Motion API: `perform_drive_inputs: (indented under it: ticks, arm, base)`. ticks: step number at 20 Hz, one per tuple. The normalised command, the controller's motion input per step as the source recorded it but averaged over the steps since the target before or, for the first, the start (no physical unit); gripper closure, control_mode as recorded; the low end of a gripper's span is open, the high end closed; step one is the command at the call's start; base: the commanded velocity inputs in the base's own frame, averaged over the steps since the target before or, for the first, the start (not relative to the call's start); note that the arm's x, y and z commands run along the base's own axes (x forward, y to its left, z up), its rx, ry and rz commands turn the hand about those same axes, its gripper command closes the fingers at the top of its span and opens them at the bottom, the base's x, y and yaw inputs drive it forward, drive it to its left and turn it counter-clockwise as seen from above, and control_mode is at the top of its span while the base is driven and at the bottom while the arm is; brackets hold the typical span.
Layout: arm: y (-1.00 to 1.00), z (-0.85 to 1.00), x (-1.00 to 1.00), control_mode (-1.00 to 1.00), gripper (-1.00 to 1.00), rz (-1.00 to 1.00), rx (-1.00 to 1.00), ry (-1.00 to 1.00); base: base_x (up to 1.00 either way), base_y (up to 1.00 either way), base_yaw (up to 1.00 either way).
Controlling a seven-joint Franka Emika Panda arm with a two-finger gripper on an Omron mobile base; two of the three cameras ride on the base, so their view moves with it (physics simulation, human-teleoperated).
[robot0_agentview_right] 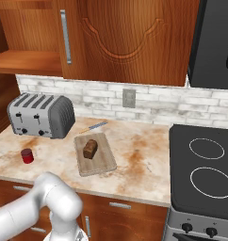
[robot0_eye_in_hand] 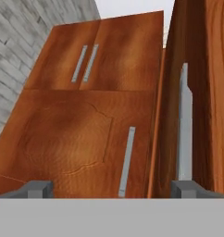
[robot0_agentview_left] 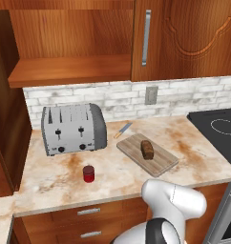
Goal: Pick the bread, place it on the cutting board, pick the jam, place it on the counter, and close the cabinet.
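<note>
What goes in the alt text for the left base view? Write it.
A dark loaf of bread lies on a wooden cutting board on a marbled counter, with a red jam jar before a silver toaster. Above, the wooden cabinet stands open.

Bread (robot0_agentview_left: 147, 149) on cutting board (robot0_agentview_left: 160, 164); jam (robot0_agentview_left: 89, 174) on counter (robot0_agentview_left: 50, 178)

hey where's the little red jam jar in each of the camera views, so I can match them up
Left base view: the jam stands on the counter left of centre, in front of the toaster.
Right base view: the jam is at the far left, again in front of the toaster.
Hand view: not in it; this view faces the cabinet doors.
Shared landmark in both base views: the toaster.
</note>
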Motion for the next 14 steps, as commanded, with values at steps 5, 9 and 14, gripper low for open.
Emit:
perform_drive_inputs:
  ticks: [5,9,14]
  arm:
    - [0.18,0.00,0.00,-1.00,-1.00,-0.08,0.00,0.01]
    - [0.09,0.00,0.05,-1.00,-1.00,-0.09,0.00,0.01]
    - [0.00,0.00,0.09,-1.00,-1.00,-0.10,0.00,0.01]
  base:
    - [0.00,0.00,0.00]
    - [0.00,0.00,0.00]
    - [0.00,0.00,0.00]
